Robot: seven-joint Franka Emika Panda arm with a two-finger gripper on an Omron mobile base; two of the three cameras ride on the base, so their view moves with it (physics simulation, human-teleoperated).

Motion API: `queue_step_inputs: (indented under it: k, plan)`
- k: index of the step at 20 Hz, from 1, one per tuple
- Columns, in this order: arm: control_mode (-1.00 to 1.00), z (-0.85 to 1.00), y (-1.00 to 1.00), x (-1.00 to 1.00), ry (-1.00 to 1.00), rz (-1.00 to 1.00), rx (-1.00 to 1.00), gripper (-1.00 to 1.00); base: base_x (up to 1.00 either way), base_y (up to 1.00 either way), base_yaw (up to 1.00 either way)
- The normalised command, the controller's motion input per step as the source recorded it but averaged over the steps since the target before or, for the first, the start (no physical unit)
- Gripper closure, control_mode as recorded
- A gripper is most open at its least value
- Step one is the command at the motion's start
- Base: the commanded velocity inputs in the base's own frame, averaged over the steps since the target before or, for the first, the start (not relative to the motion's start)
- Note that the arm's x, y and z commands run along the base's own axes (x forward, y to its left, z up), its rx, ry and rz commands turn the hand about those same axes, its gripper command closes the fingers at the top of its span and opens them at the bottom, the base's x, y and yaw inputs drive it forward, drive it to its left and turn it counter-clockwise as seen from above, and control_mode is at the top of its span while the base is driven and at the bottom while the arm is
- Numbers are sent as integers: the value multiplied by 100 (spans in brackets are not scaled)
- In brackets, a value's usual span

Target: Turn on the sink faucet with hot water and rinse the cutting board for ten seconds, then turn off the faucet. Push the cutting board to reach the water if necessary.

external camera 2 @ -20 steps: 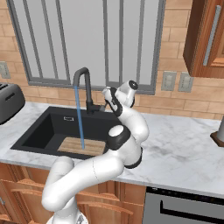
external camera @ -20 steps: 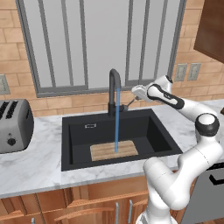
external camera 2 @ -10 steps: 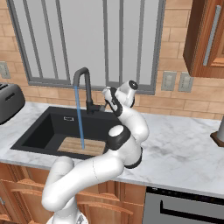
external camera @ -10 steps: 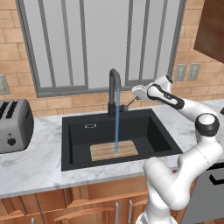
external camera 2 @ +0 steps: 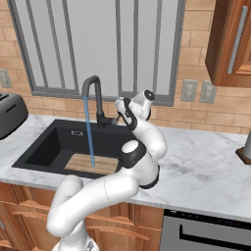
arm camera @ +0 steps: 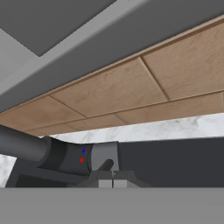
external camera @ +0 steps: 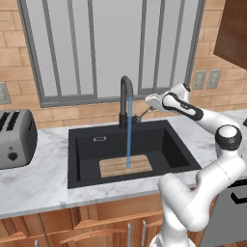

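The black gooseneck sink faucet (external camera: 126, 99) (external camera 2: 92, 91) stands behind the black sink (external camera: 87, 152) (external camera 2: 46, 144). A thin blue stream of water (external camera: 129, 137) (external camera 2: 89, 135) falls from its spout onto the light-wood cutting board (external camera: 116, 167) (external camera 2: 81, 163), which lies flat on the basin floor. My gripper (external camera: 148, 107) (external camera 2: 120, 111) (arm camera: 113, 178) is shut with nothing in it, just right of the faucet's base. In the hand view its tips sit right at the grey lever handle (arm camera: 104, 156) (external camera: 143, 114). Whether they touch it I cannot tell.
A grey toaster (external camera: 14, 138) (external camera 2: 9, 114) stands on the marble counter (external camera: 43, 178) (external camera 2: 206, 162) left of the sink. Brick wall, a window and outlets (external camera: 206, 79) rise behind. A dark object (external camera 2: 245, 146) sits at the counter's far right.
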Motion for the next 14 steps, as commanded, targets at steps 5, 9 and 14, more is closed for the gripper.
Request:
queue_step_inputs:
  k: [5,9,14]
  plan:
    - [-100,0,0,0,0,0,0,100,0,0,0]
    - [-100,0,0,0,0,0,0,100,0,0,0]
    - [-100,0,0,0,0,0,0,100,0,0,0]
